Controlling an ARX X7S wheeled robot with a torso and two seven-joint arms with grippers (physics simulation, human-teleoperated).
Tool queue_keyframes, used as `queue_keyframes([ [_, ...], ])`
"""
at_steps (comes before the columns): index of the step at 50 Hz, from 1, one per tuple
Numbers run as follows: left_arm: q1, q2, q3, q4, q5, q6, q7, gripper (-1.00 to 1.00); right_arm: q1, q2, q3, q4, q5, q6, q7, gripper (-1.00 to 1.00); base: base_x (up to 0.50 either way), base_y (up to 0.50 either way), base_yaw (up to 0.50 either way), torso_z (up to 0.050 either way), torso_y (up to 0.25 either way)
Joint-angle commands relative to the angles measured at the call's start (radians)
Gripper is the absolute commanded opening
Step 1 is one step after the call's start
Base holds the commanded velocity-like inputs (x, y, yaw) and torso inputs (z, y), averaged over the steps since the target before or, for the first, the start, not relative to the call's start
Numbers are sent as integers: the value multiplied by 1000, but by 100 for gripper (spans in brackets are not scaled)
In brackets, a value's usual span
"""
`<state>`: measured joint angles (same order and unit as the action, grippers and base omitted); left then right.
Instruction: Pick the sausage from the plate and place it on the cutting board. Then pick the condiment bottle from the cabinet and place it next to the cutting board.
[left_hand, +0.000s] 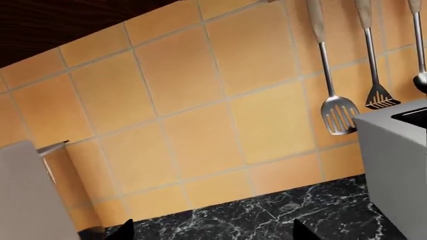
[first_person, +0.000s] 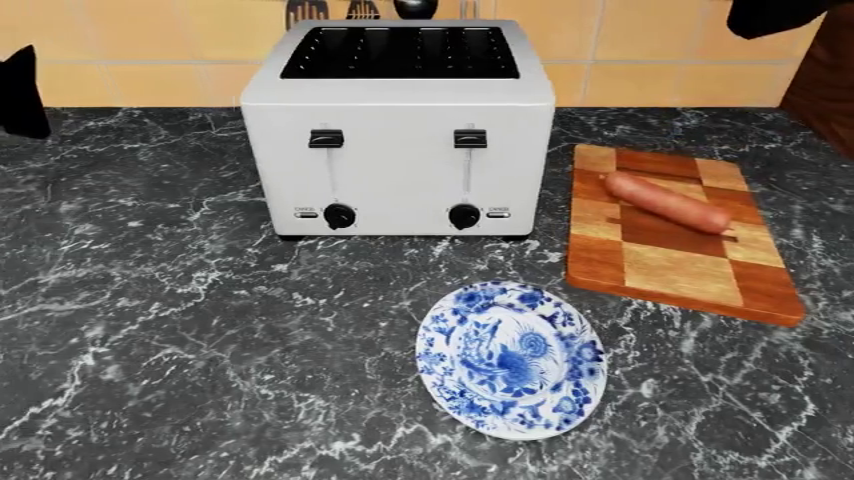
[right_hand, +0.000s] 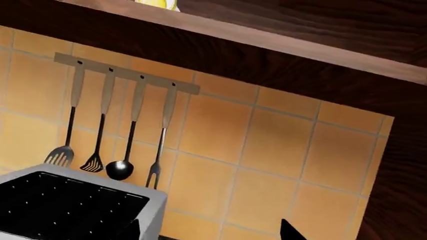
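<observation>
The reddish sausage (first_person: 666, 202) lies on the checkered wooden cutting board (first_person: 694, 275) at the right of the counter. The blue-patterned plate (first_person: 511, 360) sits bare in front of the toaster. A sliver of the pale yellow condiment bottle (right_hand: 158, 3) shows on the dark cabinet shelf, high above my right gripper. My right gripper (right_hand: 210, 231) is open and empty, raised facing the tiled wall; part of that arm (first_person: 774, 15) shows in the head view's top right. My left gripper (left_hand: 212, 231) is open and empty, over the counter by the wall at far left.
A white four-slot toaster (first_person: 398, 130) stands at the back middle of the black marble counter (first_person: 174, 330). Utensils hang on a rail (right_hand: 127, 75) on the tiled wall behind it. The dark wooden cabinet (right_hand: 300, 30) runs above, with a dark side panel (first_person: 821, 80) at the far right.
</observation>
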<state>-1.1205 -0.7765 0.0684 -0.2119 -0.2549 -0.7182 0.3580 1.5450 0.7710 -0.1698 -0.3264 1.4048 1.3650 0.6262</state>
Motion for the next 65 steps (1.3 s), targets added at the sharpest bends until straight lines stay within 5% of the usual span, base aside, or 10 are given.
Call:
queue_keyframes([
  [1, 30, 3, -10, 24, -10, -2, -5, 100, -33, 4, 49, -38, 55, -9, 63, 100, 0, 500, 0, 0, 0],
  [18, 38, 15, 8, 14, 10, 31, -18, 100, 78, -9, 22, 2, 44, -9, 73, 100, 0, 206, 0, 6, 0],
  [28, 62, 12, 18, -3, 27, 61, -26, 100, 359, -127, -225, 185, -240, -85, -184, 100, 0, 0, 0, 50, 10],
  [37, 110, 25, -1, -56, 27, 108, -44, 100, 517, -238, -423, 464, -488, -267, -420, 100, 0, 0, 0, 50, 10],
  [48, 115, 42, 0, -96, 25, 133, -42, 100, 784, -451, -566, 1099, -737, -550, -681, 100, 0, 0, 0, 50, 10],
  [50, 110, 46, 4, -105, 27, 140, -40, 100, 811, -511, -485, 1224, -872, -603, -735, 100, 0, 0, 0, 50, 10],
  [56, 92, 52, 16, -122, 30, 149, -30, 100, 811, -649, 51, 1368, -1437, -666, -853, 100, 0, 0, 0, 50, 10],
  [65, 77, 59, 13, -140, 25, 142, -30, 100, 811, -663, 180, 1494, -1404, -727, -773, 100, 0, 0, 0, 50, 10],
])
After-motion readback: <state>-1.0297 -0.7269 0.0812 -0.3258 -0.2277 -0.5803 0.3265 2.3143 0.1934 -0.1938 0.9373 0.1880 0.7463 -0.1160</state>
